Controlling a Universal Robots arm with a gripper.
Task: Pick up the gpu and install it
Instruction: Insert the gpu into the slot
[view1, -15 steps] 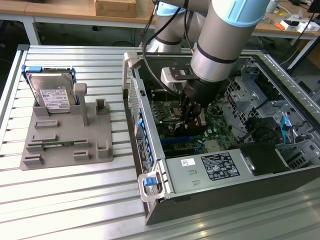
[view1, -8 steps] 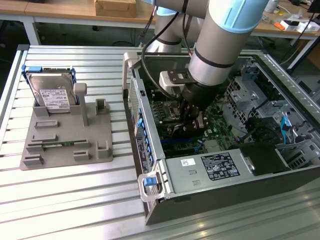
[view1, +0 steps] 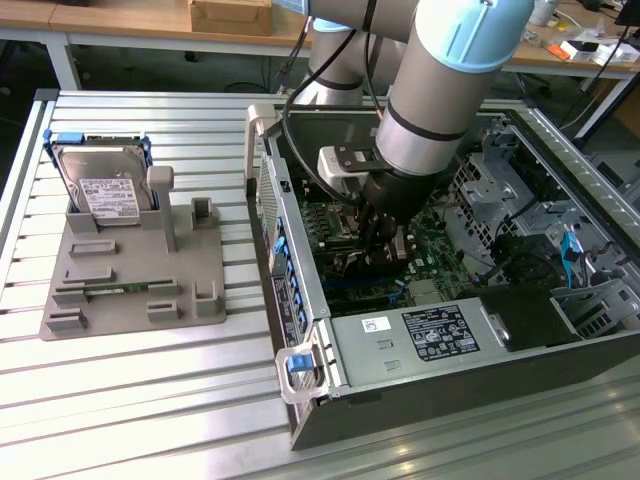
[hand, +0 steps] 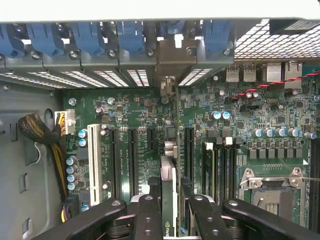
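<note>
The fingers (hand: 169, 210) pinch the gpu (hand: 168, 195) on edge, low in the frame's centre, standing over the motherboard (hand: 125, 115) among the black slots. Its bracket end reaches toward the rear openings at the top. In the exterior view the arm is deep inside the case (view1: 420, 350), right of centre. The pickup is done; whether the card is fully seated I cannot tell.
</note>
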